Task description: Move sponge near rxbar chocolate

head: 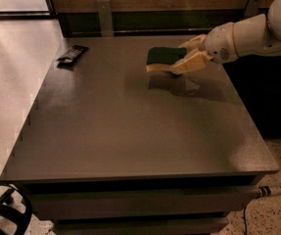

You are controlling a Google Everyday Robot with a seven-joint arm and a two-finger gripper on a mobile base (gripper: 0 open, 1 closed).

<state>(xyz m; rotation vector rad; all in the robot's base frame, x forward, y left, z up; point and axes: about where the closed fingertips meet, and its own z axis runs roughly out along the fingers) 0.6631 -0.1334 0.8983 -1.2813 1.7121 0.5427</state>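
Note:
The sponge (162, 58), dark green on top with a pale yellow body, hangs above the grey table (130, 126) at the back right, its shadow on the surface below. My gripper (188, 54) comes in from the right on a white arm and is shut on the sponge's right end. The rxbar chocolate (72, 54), a small flat black wrapper, lies at the table's far left corner, well left of the sponge.
A wooden wall with grey metal brackets (104, 14) runs behind the table. A pale floor (12, 72) lies to the left. A black wheel-like part (3, 214) shows at the bottom left. A cable end (272, 191) pokes out at the lower right.

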